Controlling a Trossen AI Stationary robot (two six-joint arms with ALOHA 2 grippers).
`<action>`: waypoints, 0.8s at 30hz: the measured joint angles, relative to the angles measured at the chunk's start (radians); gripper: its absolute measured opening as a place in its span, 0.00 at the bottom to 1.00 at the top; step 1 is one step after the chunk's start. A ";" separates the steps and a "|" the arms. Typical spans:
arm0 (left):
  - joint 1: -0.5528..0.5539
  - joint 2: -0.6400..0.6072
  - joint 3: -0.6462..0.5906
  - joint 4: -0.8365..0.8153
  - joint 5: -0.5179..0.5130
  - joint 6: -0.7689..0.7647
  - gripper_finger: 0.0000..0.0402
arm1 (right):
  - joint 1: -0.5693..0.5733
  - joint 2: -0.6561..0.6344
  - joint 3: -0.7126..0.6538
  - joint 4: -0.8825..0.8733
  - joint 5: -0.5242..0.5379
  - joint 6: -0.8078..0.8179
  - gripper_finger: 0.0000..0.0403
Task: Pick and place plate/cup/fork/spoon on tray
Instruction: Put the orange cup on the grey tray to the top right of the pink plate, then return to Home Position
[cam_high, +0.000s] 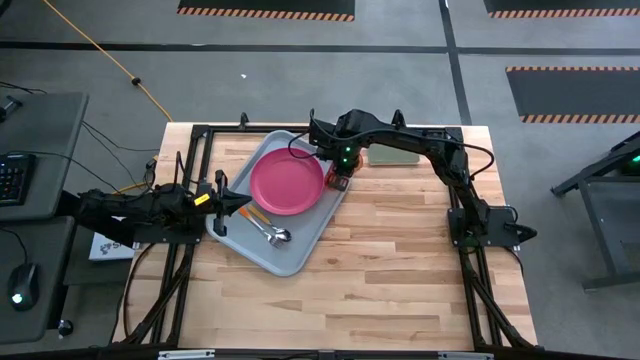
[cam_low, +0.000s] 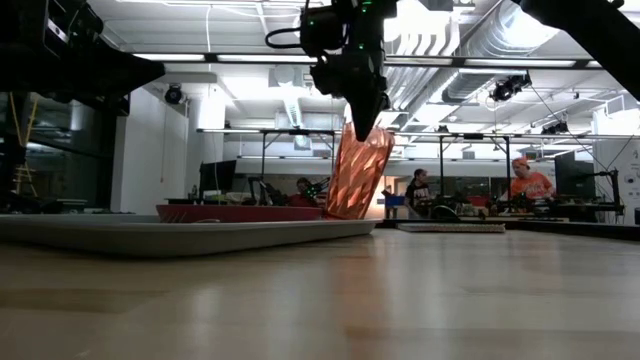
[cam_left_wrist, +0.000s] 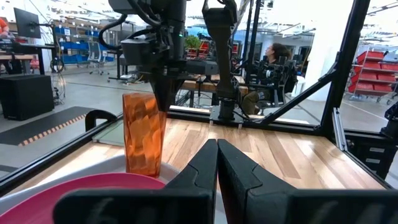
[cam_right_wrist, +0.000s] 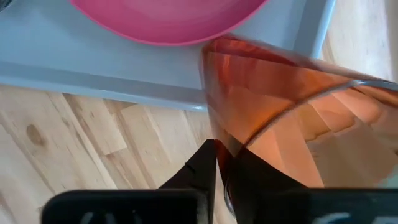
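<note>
High view: the tray (cam_high: 290, 255) lies slanted on the bench (cam_high: 400, 280); the plate (cam_high: 286, 182) sits in its far half, and the spoon (cam_high: 272, 234) and fork (cam_high: 256, 214) lie in its near half. The right gripper (cam_high: 341, 176) stands over the cup (cam_high: 338, 181) at the tray's right edge, beside the plate. The left gripper (cam_high: 240, 207) rests at the tray's left rim. A green pad (cam_high: 391, 155) lies beyond the cup.

Low view: only here does the tilt show; the cup (cam_low: 358, 172) leans, its rim pinched by the right gripper (cam_low: 366, 122), its base down by the tray (cam_low: 180, 234) edge. People sit in the room behind.

Left wrist view: the left gripper (cam_left_wrist: 217, 163) has its fingers pressed together, holding nothing. The cup (cam_left_wrist: 143, 132) appears past the plate (cam_left_wrist: 87, 193), with the right gripper (cam_left_wrist: 165, 99) on its rim.

Right wrist view: the right gripper (cam_right_wrist: 216, 167) is nearly closed, clamping the cup (cam_right_wrist: 292, 106) wall. The cup's base reaches over the tray (cam_right_wrist: 124, 68) rim, close to the plate (cam_right_wrist: 168, 18).
</note>
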 joint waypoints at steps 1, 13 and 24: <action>0.000 0.000 0.000 0.000 0.000 0.000 0.01 | 0.001 0.000 0.000 0.000 0.005 0.000 0.08; 0.000 0.000 0.000 0.000 0.000 0.000 0.01 | 0.025 0.000 0.000 0.028 0.000 -0.008 0.27; 0.000 0.000 0.000 0.000 0.000 -0.001 0.01 | 0.025 0.000 0.000 0.077 -0.007 -0.021 0.28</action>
